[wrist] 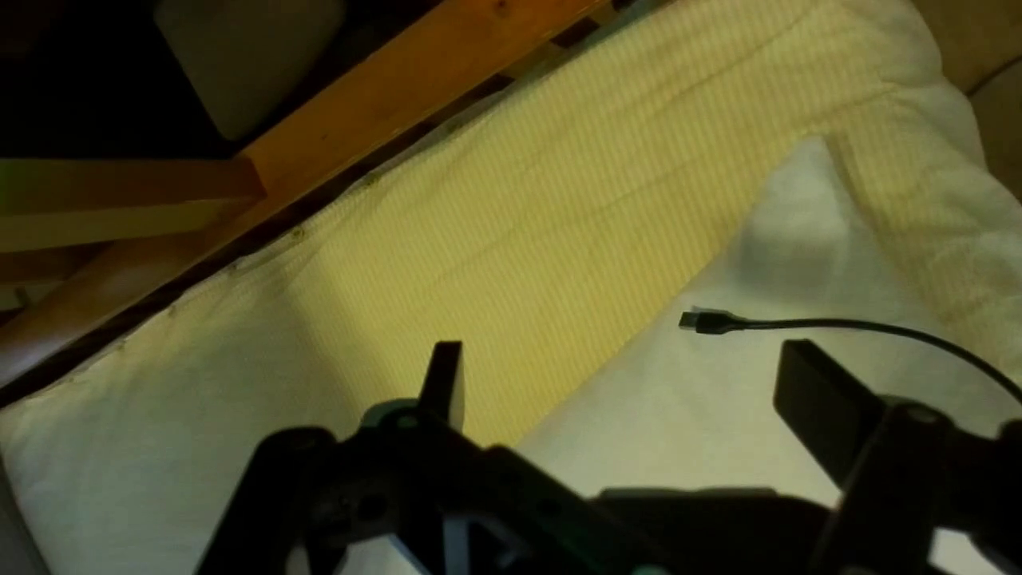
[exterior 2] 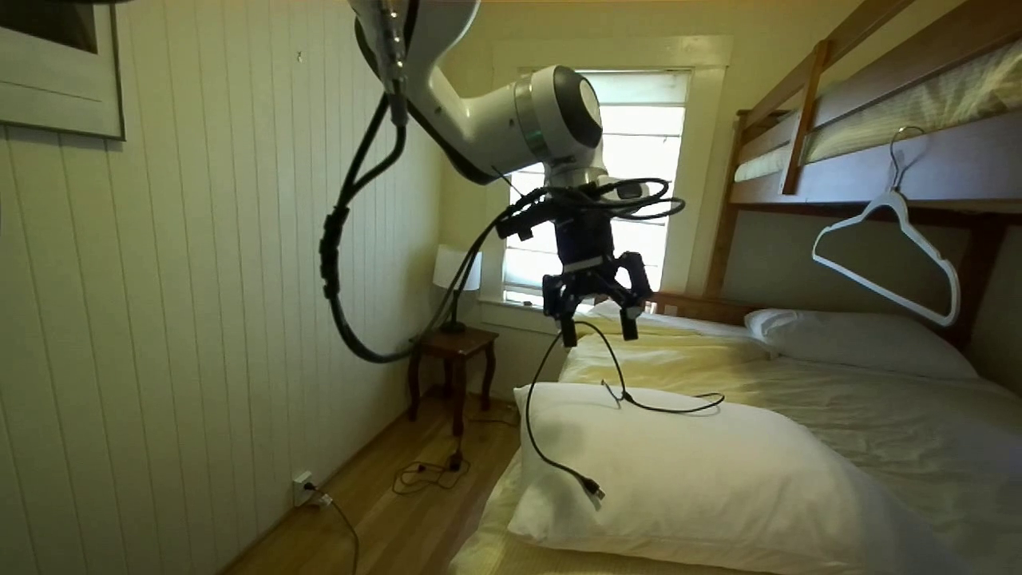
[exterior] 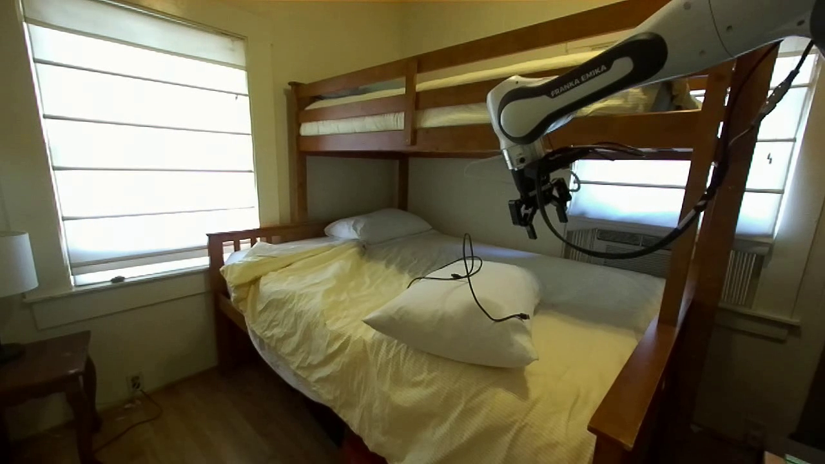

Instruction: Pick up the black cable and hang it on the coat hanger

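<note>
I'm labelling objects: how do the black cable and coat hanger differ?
Look: the black cable is thin and loosely looped; the coat hanger is a white triangular frame. Pose: the black cable rests on a pillow; the coat hanger hangs at the upper bunk. Shared: neither is in the gripper.

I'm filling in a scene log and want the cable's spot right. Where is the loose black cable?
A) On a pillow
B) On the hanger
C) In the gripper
A: the cable rests on a pillow in both exterior views, while the gripper stands open above and the hanger is bare.
</note>
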